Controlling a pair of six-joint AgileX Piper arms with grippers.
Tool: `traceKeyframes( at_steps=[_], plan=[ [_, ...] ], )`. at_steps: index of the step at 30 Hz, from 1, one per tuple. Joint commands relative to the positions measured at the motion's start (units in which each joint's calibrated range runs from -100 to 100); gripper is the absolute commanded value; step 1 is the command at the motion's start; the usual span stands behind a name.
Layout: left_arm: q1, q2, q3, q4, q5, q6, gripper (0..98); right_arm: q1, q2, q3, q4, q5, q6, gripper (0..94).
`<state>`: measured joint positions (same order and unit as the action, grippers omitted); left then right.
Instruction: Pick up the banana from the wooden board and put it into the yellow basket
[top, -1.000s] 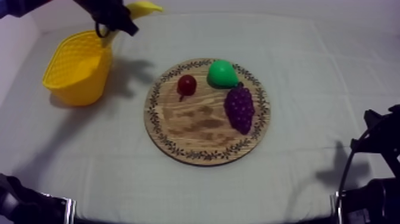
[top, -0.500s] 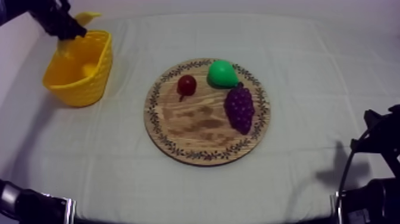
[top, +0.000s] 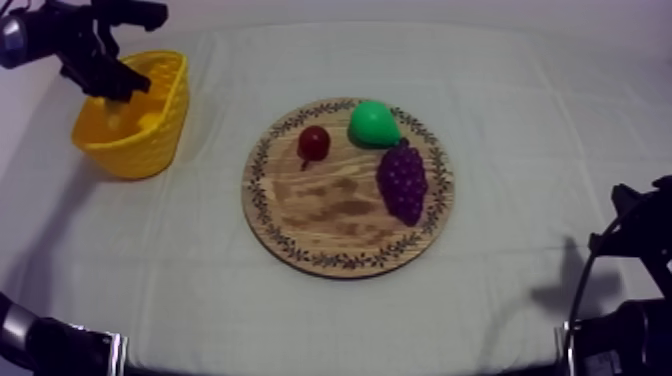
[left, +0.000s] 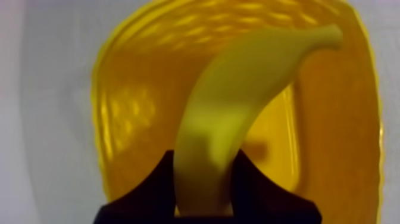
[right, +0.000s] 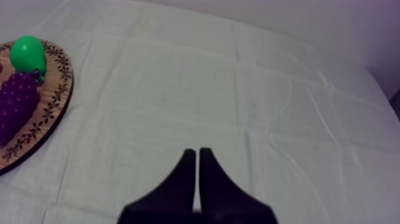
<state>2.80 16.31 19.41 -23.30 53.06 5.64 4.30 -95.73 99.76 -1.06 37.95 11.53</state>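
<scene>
the left gripper (left: 205, 156) is clamped around the middle of the banana (left: 238, 113), 1 black finger on each side of it. from the grip, in the left wrist view, the fruit's long axis curves away toward 1 o'clock. directly under it is the open mouth of the yellow basket (left: 149, 89), so the banana is held in the air above the inside, and i cannot tell whether it touches the floor. its far tip comes close to the basket's wall (whether it brushes it is not clear).

my judgement: the coming move turns on that vertical relation, banana above and basket below, and letting go or lowering a little should end the task. nothing stands between them, and the only risk is the tip catching the rim.

in the top view, the left gripper (top: 112, 82) is over the basket (top: 150, 150), which sits at 10 o'clock from the wooden board (top: 330, 215). the board carries 3 fruits: a small red fruit (top: 314, 142) at 11 o'clock, a pear (top: 373, 123) at 1 o'clock and grapes (top: 402, 180) at 3 o'clock. farthest off, the right gripper (right: 197, 158) has its fingers together on nothing, over bare cloth (right: 238, 89).
</scene>
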Motion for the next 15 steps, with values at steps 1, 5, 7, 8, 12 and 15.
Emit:
traceKeyframes(
  at_steps=[1, 5, 7, 8, 12, 15],
  plan=[
    [-0.06, 0.61, 1.53, 0.01, -2.52, 0.81, 20.9, -0.01, -0.02, 0.02, 0.01, 0.03, -0.03, 0.3],
    [-0.62, 1.67, 4.08, 0.72, -7.21, 1.49, 24.2, -0.01, -0.02, 0.02, 0.01, 0.03, -0.03, 0.3],
    [-1.04, 1.97, 4.89, 1.96, -8.99, 0.23, 30.5, -0.01, -0.02, 0.02, 0.01, 0.03, -0.03, 0.3],
    [-1.23, 2.11, 5.23, 2.77, -9.83, -0.77, 34.2, -0.01, -0.02, 0.02, 0.01, 0.03, -0.03, 0.3],
    [-1.75, 2.48, 5.93, 5.63, -12.17, -4.04, 43.9, -0.01, -0.02, 0.02, 0.01, 0.03, -0.03, 0.3],
    [-1.59, 2.56, 6.20, 6.63, -12.93, -5.12, 49.1, -0.01, -0.02, 0.02, 0.01, 0.03, -0.03, 0.3]
  ],
)
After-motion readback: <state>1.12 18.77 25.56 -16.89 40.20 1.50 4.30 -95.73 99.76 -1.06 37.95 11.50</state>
